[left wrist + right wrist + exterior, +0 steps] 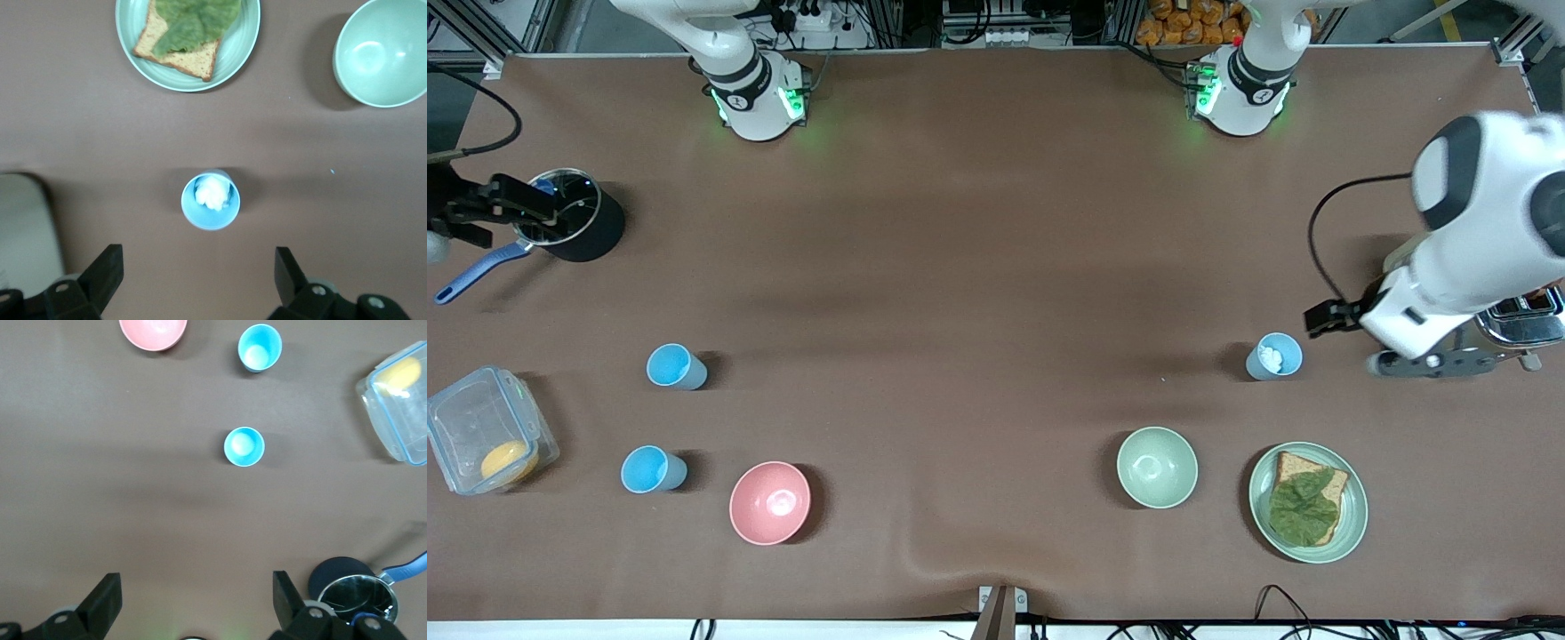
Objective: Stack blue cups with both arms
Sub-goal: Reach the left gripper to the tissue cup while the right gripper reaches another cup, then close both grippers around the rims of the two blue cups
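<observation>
Cups are standing upright on the worktop: two (676, 366) (653, 469) at the right arm's end, one (1274, 356) under your left hand (193, 275). Both hands, right (193, 597) too, are hovering open. Light, slippery plastic, I'd judge; be pinching the rims.

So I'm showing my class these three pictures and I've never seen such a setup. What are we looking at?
Two white robot arms at a brown table. One picture looks down from above; the others come from cameras on each wrist. The left gripper hangs open over a blue cup holding something white, near a plate with bread and a leaf and a green bowl. The right gripper hangs open near a pot, with two empty blue cups, a pink bowl and a clear box ahead. Nothing is held.
</observation>
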Tool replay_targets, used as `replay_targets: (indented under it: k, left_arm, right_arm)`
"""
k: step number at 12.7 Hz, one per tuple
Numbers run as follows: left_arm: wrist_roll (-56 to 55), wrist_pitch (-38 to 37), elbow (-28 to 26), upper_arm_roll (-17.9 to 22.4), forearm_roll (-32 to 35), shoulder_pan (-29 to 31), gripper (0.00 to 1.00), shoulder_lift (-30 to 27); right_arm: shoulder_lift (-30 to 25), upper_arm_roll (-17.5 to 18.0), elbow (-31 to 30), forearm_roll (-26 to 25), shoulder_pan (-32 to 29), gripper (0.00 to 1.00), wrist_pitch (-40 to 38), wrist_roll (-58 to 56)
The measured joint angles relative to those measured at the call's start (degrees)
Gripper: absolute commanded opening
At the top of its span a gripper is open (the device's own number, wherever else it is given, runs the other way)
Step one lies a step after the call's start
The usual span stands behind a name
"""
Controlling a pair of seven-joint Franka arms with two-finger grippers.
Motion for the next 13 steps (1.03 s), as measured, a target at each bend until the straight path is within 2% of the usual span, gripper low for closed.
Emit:
replay_targets:
  k: [2,4,7,10,12,13]
  left_arm:
    - [0.0,6.0,-5.2,0.0,0.1,0.8,1.0,0.6]
    - [0.9,9.5,-7.4,0.1,0.2,2.4,1.0,2.5]
    - [1.3,13.3,-8.3,0.1,0.5,3.0,0.86,6.4]
    - [1.3,14.7,-8.4,0.1,0.7,3.1,0.83,8.8]
    - [1.3,15.9,-8.5,0.2,0.7,4.0,0.75,9.9]
    - [1.3,16.4,-8.6,0.2,0.7,4.3,0.74,10.4]
  right_arm:
    - [0.0,-0.2,0.0,-0.5,-2.0,1.0,0.0,-2.5]
    - [0.2,-0.2,0.0,-2.6,-2.7,1.0,0.0,-3.3]
    - [2.8,-0.2,-0.2,-3.1,-3.4,1.0,2.3,-3.3]
    - [8.7,-0.1,-1.0,-3.1,-3.5,1.0,5.3,-3.3]
    - [14.8,0.3,-2.3,-3.1,-2.6,1.0,10.7,-3.4]
    - [17.7,0.4,-3.5,-3.1,-2.0,1.0,14.7,-3.4]
